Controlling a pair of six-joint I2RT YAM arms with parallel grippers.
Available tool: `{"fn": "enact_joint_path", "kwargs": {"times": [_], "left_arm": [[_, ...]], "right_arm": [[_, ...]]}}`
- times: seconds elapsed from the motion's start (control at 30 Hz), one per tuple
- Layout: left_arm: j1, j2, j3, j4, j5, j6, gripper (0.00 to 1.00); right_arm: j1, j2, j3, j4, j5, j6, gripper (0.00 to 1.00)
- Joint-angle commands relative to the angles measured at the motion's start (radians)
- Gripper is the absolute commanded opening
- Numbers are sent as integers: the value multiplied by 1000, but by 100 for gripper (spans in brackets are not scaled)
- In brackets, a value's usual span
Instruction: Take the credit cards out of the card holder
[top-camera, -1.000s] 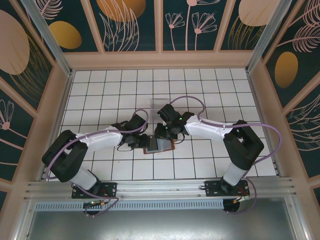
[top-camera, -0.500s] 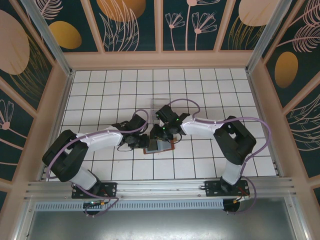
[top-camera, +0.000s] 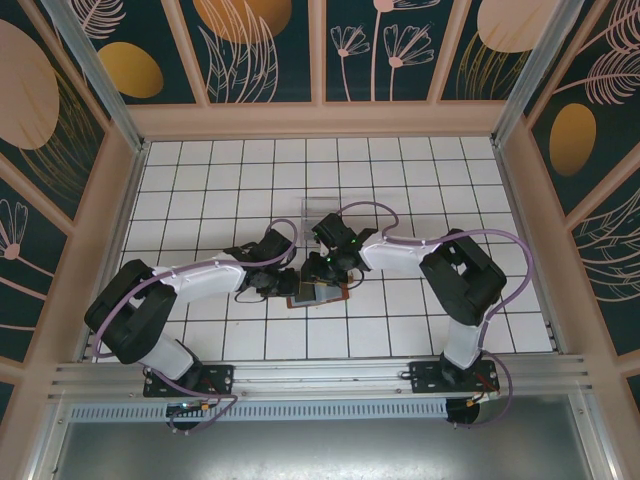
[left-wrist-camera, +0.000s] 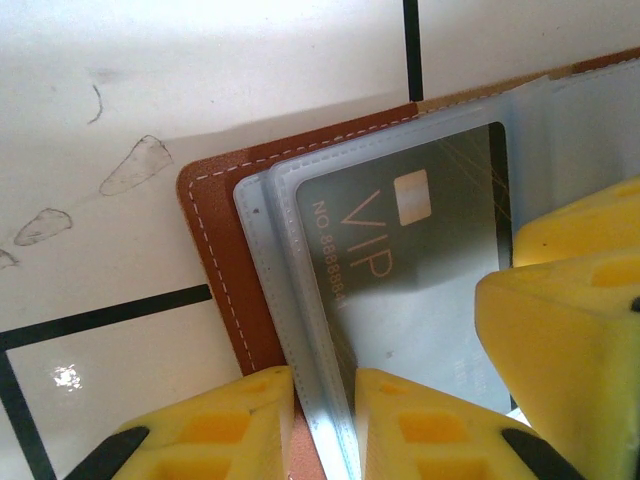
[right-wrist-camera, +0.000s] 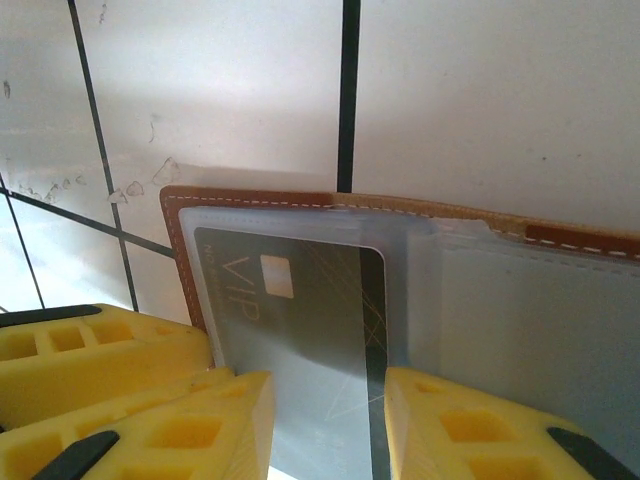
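Risk of sleeve (left-wrist-camera: 262, 262) snagging dark credit card (left-wrist-camera: 420, 240): left end effector (left-wrist-camera: 322, 380) clenched on card holder (left-wrist-camera: 215, 260), right end effector (right-wrist-camera: 326, 385) released.

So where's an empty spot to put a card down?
Bare tiles lie between the left arm and the left wall, between the right arm and the right wall, and behind the clear stand. The middle is crowded: left gripper and right gripper meet over the wallet.

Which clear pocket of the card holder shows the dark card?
The pocket by the card holder's stitched corner: dark VIP card inside; the neighbouring pocket looks pale.
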Motion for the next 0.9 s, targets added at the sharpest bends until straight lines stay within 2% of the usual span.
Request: {"fn": "enact_joint_path", "kwargs": {"times": [0.0, 0.27, 0.53, 0.73, 0.87], "left_arm": [[-3, 20, -11, -26, -23, 5, 25], [-5, 20, -16, -34, -33, 17, 24], [-4, 24, -18, -52, -54, 30, 23], [-5, 24, -11, -62, -70, 43, 23], [-4, 25, -10, -67, -79, 53, 23]], "right_arm": [[-1, 18, -1, 22, -17, -17, 35], [8, 7, 8, -8, 10, -44, 34], [29, 27, 28, -41, 26, -71, 26], [40, 43, 38, -57, 44, -81, 27], [44, 33, 21, -9, 8, -76, 28]]}}
